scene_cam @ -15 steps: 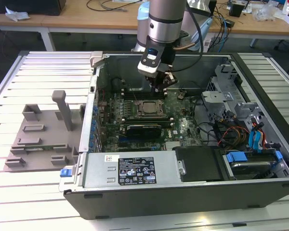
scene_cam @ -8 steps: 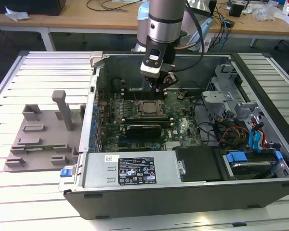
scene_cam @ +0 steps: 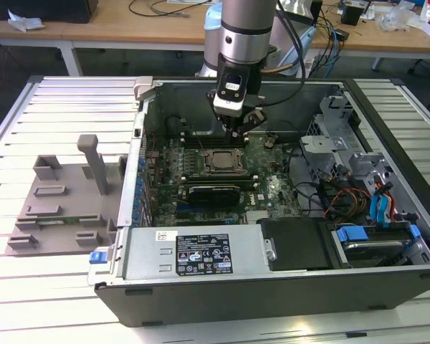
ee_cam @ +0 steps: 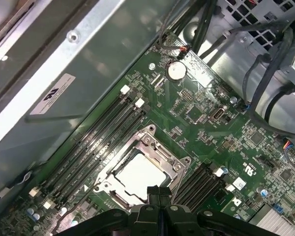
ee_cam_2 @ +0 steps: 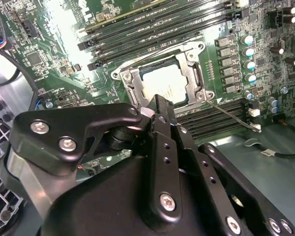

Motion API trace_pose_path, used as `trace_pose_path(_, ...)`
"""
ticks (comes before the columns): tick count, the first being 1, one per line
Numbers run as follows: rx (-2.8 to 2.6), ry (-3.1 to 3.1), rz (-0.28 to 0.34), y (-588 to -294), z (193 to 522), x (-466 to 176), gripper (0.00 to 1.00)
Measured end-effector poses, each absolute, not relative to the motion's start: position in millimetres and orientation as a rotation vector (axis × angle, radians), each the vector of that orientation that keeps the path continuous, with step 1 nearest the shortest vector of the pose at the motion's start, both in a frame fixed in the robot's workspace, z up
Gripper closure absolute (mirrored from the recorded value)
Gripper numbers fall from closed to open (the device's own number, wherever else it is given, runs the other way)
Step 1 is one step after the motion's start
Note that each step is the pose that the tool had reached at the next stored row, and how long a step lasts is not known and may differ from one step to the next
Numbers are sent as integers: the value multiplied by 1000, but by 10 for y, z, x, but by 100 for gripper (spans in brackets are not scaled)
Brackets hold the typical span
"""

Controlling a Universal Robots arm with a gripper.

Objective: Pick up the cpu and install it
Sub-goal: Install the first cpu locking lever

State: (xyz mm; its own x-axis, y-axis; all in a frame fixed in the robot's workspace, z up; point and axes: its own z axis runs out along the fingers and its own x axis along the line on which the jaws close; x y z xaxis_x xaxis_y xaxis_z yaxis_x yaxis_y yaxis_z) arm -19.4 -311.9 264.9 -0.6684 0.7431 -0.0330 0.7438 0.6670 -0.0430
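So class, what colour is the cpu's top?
Silver-grey, shiny; the cpu shows best in the first wrist view.

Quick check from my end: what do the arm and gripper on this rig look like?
The arm is a silver-grey cylinder with a black band, black cables running alongside. At the wrist sits a black block with a white label. The gripper is matte black, with angular linkage plates joined by silver screws.

In the first wrist view you see the cpu lying flat inside the metal socket frame on the green motherboard, with your gripper, fingertips pressed together, just beside it. Black memory slots flank the socket.
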Motion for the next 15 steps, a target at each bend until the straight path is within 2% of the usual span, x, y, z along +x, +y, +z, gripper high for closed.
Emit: trace_pose_path(15,1073,2934,-81,-3119,2649,-193,89)
